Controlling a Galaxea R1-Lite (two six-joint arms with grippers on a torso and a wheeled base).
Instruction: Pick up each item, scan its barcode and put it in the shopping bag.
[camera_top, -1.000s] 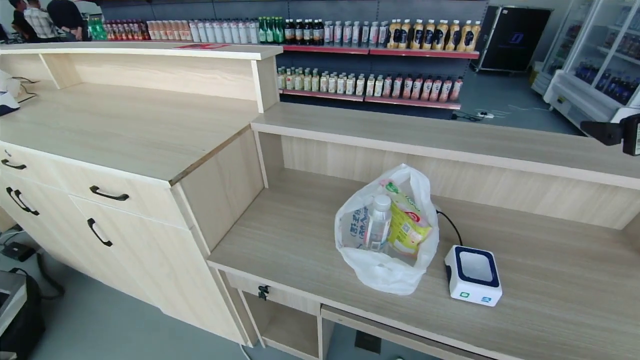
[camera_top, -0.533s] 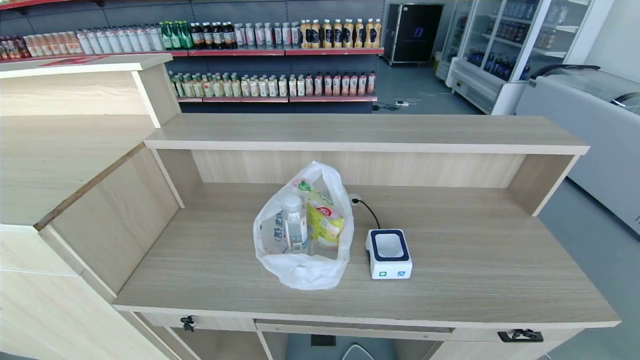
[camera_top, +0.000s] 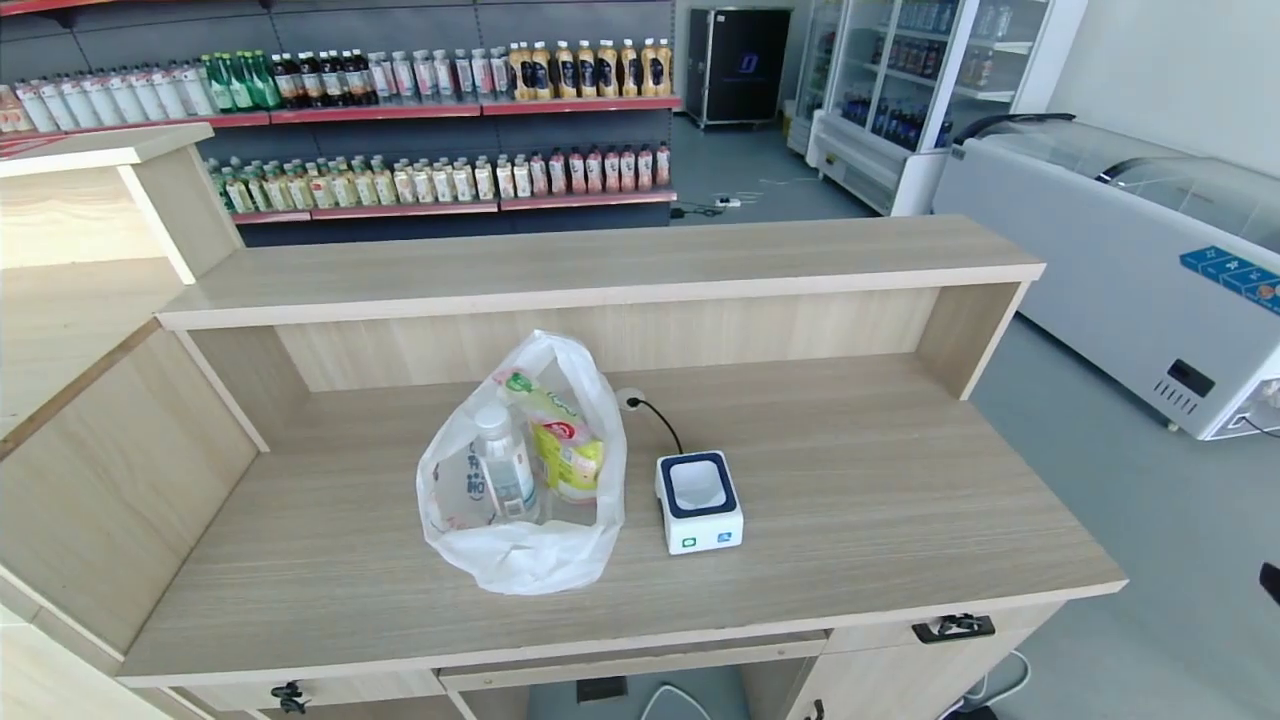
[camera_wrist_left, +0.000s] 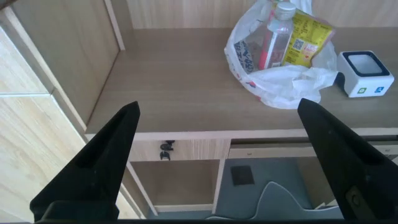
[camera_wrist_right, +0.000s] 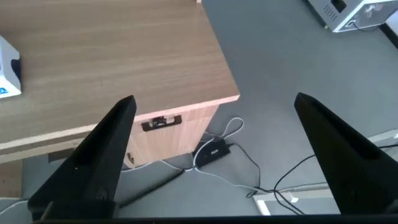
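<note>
Head view: shopping bag (camera_top: 520, 500) sits left of frame centre on the wooden counter (camera_top: 880, 490), mouth open and facing up. Inside it a clear bottle (camera_top: 503, 465) stands upright, white cap on. A yellow snack packet (camera_top: 566, 445) leans just beside the bottle, on its right in the frame. The scanner (camera_top: 699, 500), a white box with a dark-framed window, sits on the counter just right of the bag, close to it or touching. Its black cable (camera_top: 662, 422) runs back to a hole in the counter. A raised ledge (camera_top: 600, 268) spans the back of the counter. Drink shelves (camera_top: 400, 120) are at upper left, glass-door fridges (camera_top: 900, 80) at upper right, and a chest freezer (camera_top: 1130, 230) along the right edge.

Left wrist view: left gripper (camera_wrist_left: 219, 109) has its two dark fingers spread wide with nothing between them. It hangs off the counter's front edge. The bag (camera_wrist_left: 280, 78) is farther off on the counter, with the bottle (camera_wrist_left: 275, 34) and snack packet (camera_wrist_left: 306, 37) visible in its mouth. The scanner (camera_wrist_left: 365, 71) is just beside the bag. A drawer lock (camera_wrist_left: 165, 149) sits under the counter edge.

Right wrist view: right gripper (camera_wrist_right: 216, 101) is also spread wide and empty, above the counter's end corner (camera_wrist_right: 124, 56) and grey floor. A corner of the scanner (camera_wrist_right: 7, 74) shows at the frame edge. Floor cables (camera_wrist_right: 217, 149) lie below the corner.
</note>
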